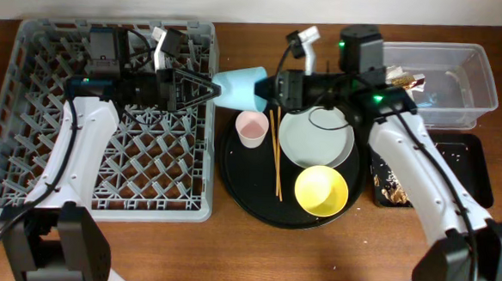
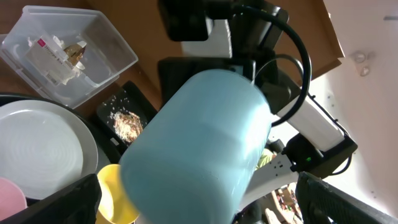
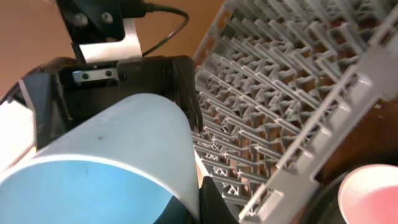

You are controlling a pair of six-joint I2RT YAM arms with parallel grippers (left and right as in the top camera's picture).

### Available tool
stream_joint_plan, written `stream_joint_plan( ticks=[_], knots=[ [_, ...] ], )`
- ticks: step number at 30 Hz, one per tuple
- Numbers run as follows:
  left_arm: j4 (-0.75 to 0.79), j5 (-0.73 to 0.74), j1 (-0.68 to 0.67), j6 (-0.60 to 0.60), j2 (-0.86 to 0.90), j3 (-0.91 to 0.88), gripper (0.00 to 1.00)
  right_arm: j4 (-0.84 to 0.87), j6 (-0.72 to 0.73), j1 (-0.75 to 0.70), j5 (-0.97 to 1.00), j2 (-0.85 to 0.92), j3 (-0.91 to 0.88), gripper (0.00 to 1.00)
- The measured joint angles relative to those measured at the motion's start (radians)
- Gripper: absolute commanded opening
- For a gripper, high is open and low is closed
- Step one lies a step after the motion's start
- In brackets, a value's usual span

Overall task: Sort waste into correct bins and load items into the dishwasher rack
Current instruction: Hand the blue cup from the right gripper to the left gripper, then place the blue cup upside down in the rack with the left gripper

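The small blue cup point(image 1: 239, 86) hangs on its side between both grippers, just right of the grey dishwasher rack point(image 1: 31, 69). My right gripper point(image 1: 267, 88) is shut on its rim, one finger inside the mouth point(image 3: 205, 199). My left gripper point(image 1: 209, 88) is open around the cup's base point(image 2: 199, 143), with a gap at each finger. The grey-white plate point(image 1: 317, 137), yellow bowl point(image 1: 321, 190), pink cup point(image 1: 251, 128) and chopsticks point(image 1: 277, 155) sit on a round black tray point(image 1: 232, 174).
The clear tub point(image 1: 487, 80) at the back right holds crumpled paper with a wrapper point(image 1: 406, 80). The shallow black tray point(image 1: 477, 170) in front of it holds tan scraps point(image 1: 391, 186). The rack's pegs point(image 3: 298, 93) are bare.
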Motion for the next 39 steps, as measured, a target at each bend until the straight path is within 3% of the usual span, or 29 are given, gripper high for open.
stream_joint_plan(
  ticks=[4, 8, 10, 11, 14, 16, 17, 18, 21, 24, 27, 31, 36, 39],
  knots=[
    [-0.001, 0.004, -0.031, -0.008, 0.0, 0.0, 0.99, 0.137, 0.046, 0.055, 0.002, 0.039, -0.002, 0.04],
    [0.0, 0.004, -0.036, -0.008, 0.0, 0.0, 0.98, 0.156, 0.079, 0.064, 0.031, 0.04, -0.002, 0.04],
    [-0.001, 0.004, -0.036, -0.008, 0.0, 0.0, 0.92, 0.147, 0.084, 0.064, 0.035, 0.042, -0.002, 0.04],
    [0.0, 0.003, -0.036, -0.011, 0.0, 0.0, 0.81, 0.144, 0.084, 0.064, 0.035, 0.044, -0.002, 0.04],
    [-0.001, 0.0, -0.035, -0.017, 0.0, 0.0, 0.77, 0.141, 0.086, 0.064, 0.021, 0.046, -0.002, 0.04],
    [-0.001, 0.004, -0.035, -0.018, 0.0, 0.0, 0.68, 0.135, 0.085, 0.064, 0.016, 0.046, -0.002, 0.04],
    [-0.001, 0.005, -0.035, -0.023, 0.0, 0.0, 0.64, 0.134, 0.085, 0.064, 0.014, 0.046, -0.002, 0.09],
    [-0.002, 0.008, -0.035, -0.026, 0.0, 0.0, 0.62, 0.134, 0.085, 0.064, 0.008, 0.046, -0.002, 0.34],
    [0.0, 0.011, -0.035, -0.028, 0.0, 0.0, 0.6, 0.116, 0.09, 0.064, 0.025, 0.047, -0.002, 0.73],
    [0.006, -0.022, -0.035, -0.028, 0.0, 0.0, 0.61, 0.089, 0.089, 0.064, 0.038, 0.048, -0.002, 0.86],
    [0.006, -0.141, -0.029, -0.029, 0.0, 0.0, 0.59, -0.017, 0.065, 0.051, 0.085, 0.05, -0.002, 0.92],
    [-0.079, -0.416, 0.014, -0.029, 0.0, 0.009, 0.59, -0.227, 0.025, 0.001, 0.207, 0.051, 0.0, 0.95],
    [-0.543, -1.061, 0.011, -0.028, -0.049, 0.166, 0.6, -0.372, -0.03, -0.077, 0.405, 0.053, -0.001, 0.97],
    [-0.748, -1.29, -0.069, -0.034, -0.108, 0.232, 0.6, -0.396, -0.058, -0.077, 0.46, 0.053, -0.001, 0.97]
  ],
)
